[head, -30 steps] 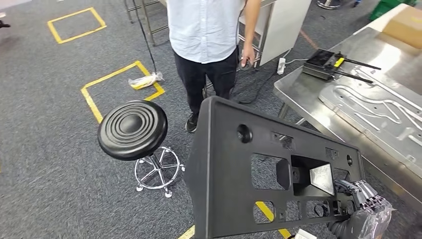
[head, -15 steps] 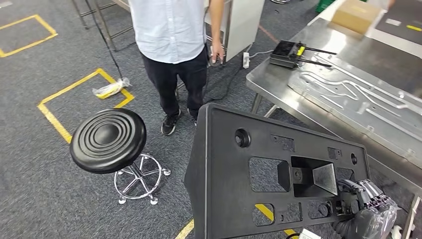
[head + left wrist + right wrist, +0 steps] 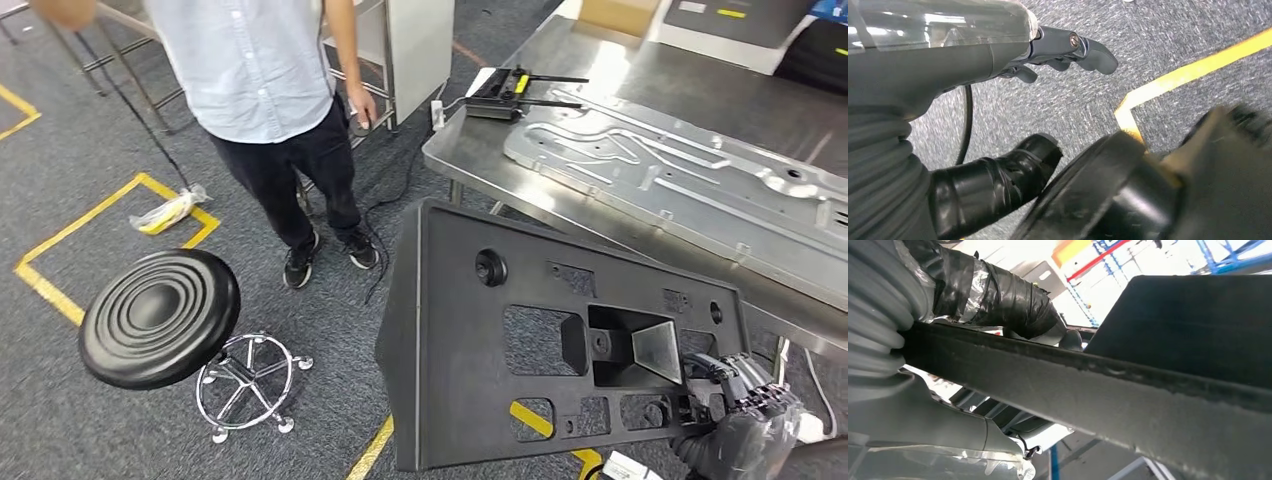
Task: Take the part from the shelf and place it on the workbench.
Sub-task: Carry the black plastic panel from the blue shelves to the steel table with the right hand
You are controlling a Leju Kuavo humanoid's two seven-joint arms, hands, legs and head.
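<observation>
Grey carpet lies under the stiff, broad black part [image 3: 560, 345], probably light, which the right hand [image 3: 740, 425] grips at its lower corner; the left hand [image 3: 1068, 50] seems empty, fingers loosely apart.

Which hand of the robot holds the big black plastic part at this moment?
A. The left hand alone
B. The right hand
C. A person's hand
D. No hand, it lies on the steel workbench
B: in the head view the right hand grips the lower corner of the black part, which is off the workbench.

Black stool [image 3: 159, 318] beside a person [image 3: 262, 90]
</observation>
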